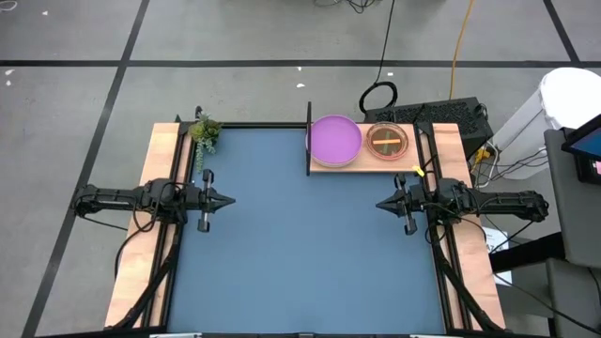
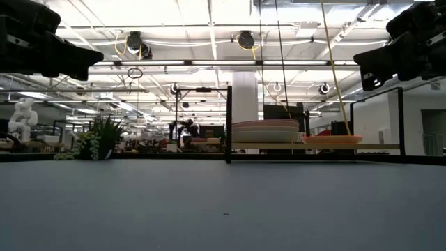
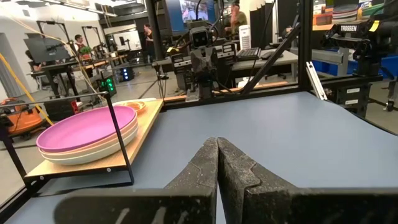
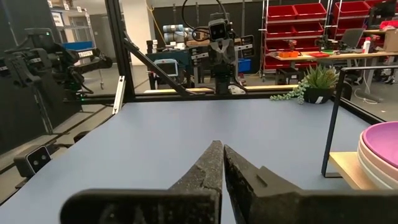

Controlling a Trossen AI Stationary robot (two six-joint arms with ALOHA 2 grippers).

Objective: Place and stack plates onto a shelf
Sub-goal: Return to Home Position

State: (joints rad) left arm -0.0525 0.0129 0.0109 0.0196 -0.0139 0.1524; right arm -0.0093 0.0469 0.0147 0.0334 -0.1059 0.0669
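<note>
Blue-matted counter (image 1: 310, 253) | plates (image 1: 335, 139) stacked on shelf (image 1: 364, 162) | left gripper (image 1: 228, 200), right gripper (image 1: 379, 203): jaws fully closed, nothing held | risk: plates toppled if shelf gets clipped

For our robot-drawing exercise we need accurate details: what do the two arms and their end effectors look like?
The left arm and right arm are dark, slender and jointed, with black cables alongside. The left end effector and right end effector each have two black fingers tapering to a point, rough-surfaced, with stepped inner edges.
</note>
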